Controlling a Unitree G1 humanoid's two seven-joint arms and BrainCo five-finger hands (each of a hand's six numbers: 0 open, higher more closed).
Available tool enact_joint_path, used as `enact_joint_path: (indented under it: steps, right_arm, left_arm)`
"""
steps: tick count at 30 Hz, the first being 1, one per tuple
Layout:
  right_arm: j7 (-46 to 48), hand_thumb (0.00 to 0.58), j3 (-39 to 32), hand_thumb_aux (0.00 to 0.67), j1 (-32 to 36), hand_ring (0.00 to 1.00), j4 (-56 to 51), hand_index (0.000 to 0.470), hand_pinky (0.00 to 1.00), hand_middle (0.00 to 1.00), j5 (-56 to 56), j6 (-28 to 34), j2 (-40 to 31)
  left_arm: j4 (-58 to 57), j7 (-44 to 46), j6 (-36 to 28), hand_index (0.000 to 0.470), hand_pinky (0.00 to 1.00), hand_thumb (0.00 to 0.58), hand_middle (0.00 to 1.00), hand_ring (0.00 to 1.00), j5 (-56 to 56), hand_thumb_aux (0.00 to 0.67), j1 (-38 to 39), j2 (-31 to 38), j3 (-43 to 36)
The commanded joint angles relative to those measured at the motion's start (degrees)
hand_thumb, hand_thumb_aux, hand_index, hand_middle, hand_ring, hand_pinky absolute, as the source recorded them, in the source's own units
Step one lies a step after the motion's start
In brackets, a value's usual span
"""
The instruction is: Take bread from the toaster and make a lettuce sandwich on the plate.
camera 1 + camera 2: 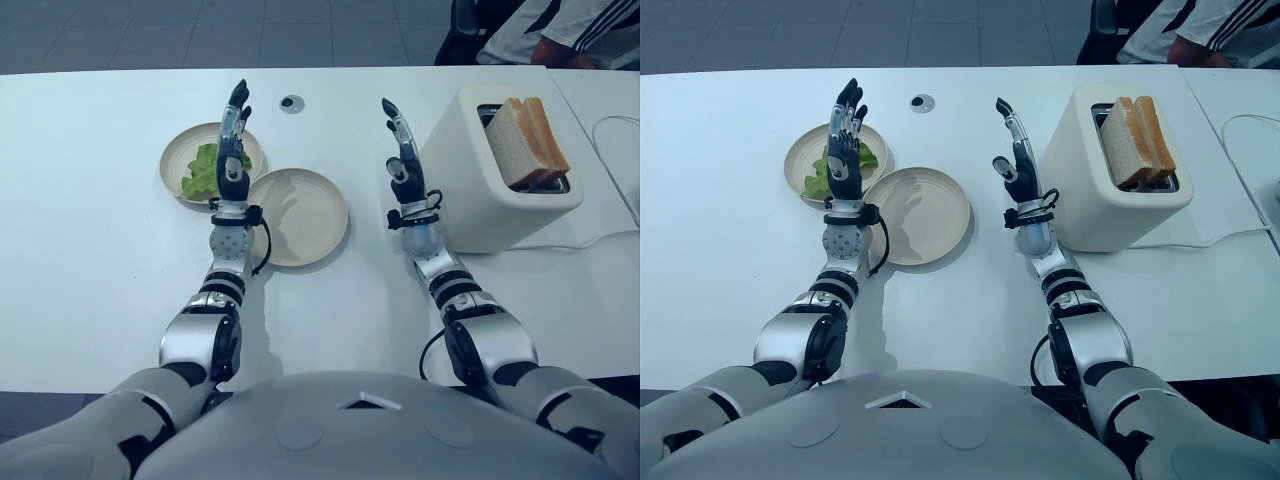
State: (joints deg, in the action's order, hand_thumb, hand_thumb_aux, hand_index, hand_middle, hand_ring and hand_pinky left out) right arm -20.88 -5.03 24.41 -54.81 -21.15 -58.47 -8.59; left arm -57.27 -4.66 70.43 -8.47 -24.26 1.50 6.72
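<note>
A white toaster [470, 190] stands at the right of the table with two slices of bread [528, 142] sticking out of its slots. An empty beige plate [305, 218] lies in the middle. Behind and left of it, a second plate [185, 150] holds green lettuce [203, 171]. My left hand [234, 140] is raised over the lettuce plate, fingers straight and open, holding nothing. Just left of the toaster, my right hand [402, 150] is upright with extended fingers and is empty too.
A small round dark fitting [291, 103] is set in the table behind the plates. A thin white cable [600, 130] runs along the table right of the toaster. A seated person is at the far right corner, away from the objects.
</note>
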Motion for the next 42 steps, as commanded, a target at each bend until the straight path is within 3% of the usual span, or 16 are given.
enact_joint_path:
  steps: [1,7,10,12,15,17,19,23,29,34,39,40,41,42]
  right_arm:
    - [2.79,0.000,0.35,0.000,-3.88,0.00,4.26,0.000,0.00,0.00,3.37,-1.30,-0.10]
    - [14.19,0.000,-0.60,0.000,-11.72,0.00,17.56,0.000,0.00,0.00,15.10,1.09,0.63]
    - [17.36,0.000,0.18,0.000,-17.50,0.00,37.33,0.000,0.00,0.00,16.82,2.64,-2.61]
    - [20.37,0.000,5.61,0.000,-21.43,0.00,54.21,0.000,0.00,0.00,23.08,5.23,-10.71]
    - [18.55,0.000,24.57,0.000,-25.46,0.00,64.25,0.000,0.00,0.00,27.47,13.30,-19.45]
    - [14.14,0.000,35.13,0.000,-26.65,0.00,63.01,0.000,0.00,0.00,16.36,20.08,-21.22]
    - [10.01,0.000,37.78,0.000,-28.46,0.00,60.14,0.000,0.00,0.00,1.85,26.06,-22.65]
    - [1.86,0.000,32.44,0.000,-29.91,0.00,50.66,0.000,0.00,0.00,-18.88,35.62,-25.58]
    - [-5.72,0.000,23.99,0.000,-26.31,0.00,40.78,0.000,0.00,0.00,-30.51,45.38,-29.13]
    - [-8.87,0.000,18.60,0.000,-26.24,0.00,36.21,0.000,0.00,0.00,-30.34,46.54,-31.46]
    - [-8.00,0.000,13.75,0.000,-27.77,0.00,40.04,0.000,0.00,0.00,-29.61,44.85,-33.48]
    - [-7.06,0.071,12.87,0.042,-28.09,0.04,40.33,0.029,0.04,0.04,-28.99,44.66,-33.83]
    - [-6.59,0.476,12.31,0.386,-28.28,0.33,40.57,0.271,0.33,0.33,-28.53,44.62,-34.04]
    - [-6.52,0.580,12.09,0.670,-28.35,0.71,41.06,0.470,0.71,0.71,-27.90,44.53,-34.20]
  left_arm:
    - [4.13,-0.73,-1.61,0.000,0.00,0.000,0.00,0.00,-0.97,0.000,4.71,1.59,-0.33]
    - [14.18,3.67,-5.88,0.000,0.00,0.000,0.00,0.00,3.96,0.000,12.11,-0.59,-4.61]
    - [15.82,3.62,-6.56,0.000,0.00,0.000,0.00,0.00,3.01,0.000,11.77,-0.45,-5.05]
    - [15.67,3.06,-6.95,0.000,0.00,0.000,0.00,0.00,2.61,0.000,11.05,-0.11,-4.69]
    - [14.15,2.54,-7.06,0.000,0.00,0.000,0.00,0.00,1.86,0.000,9.36,-0.36,-4.81]
    - [14.02,1.95,-6.96,0.000,0.00,0.000,0.00,0.00,1.48,0.000,9.12,-0.39,-4.77]
    - [13.77,1.55,-6.68,0.000,0.00,0.000,0.00,0.00,0.99,0.000,9.04,-0.23,-4.81]
    - [13.72,0.57,-6.20,0.000,0.00,0.000,0.00,0.00,-0.59,0.000,9.16,0.15,-4.92]
    - [13.72,-1.02,-5.68,0.000,0.00,0.000,0.00,0.00,-2.01,0.000,9.59,0.57,-4.87]
    - [14.54,-2.26,-5.39,0.000,0.00,0.000,0.00,0.00,-3.11,0.000,10.35,1.42,-4.64]
    - [15.57,-3.36,-5.28,0.000,0.00,0.000,0.00,0.00,-4.46,0.000,11.29,1.72,-4.81]
    - [15.94,-3.65,-5.27,0.000,0.00,0.000,0.00,0.00,-5.07,0.000,11.59,1.76,-4.97]
    - [16.17,-3.92,-5.26,0.000,0.00,0.000,0.00,0.00,-5.53,0.000,11.80,1.80,-5.05]
    - [16.45,-4.19,-5.30,0.000,0.00,0.000,0.00,0.00,-5.87,0.000,12.00,1.85,-5.08]
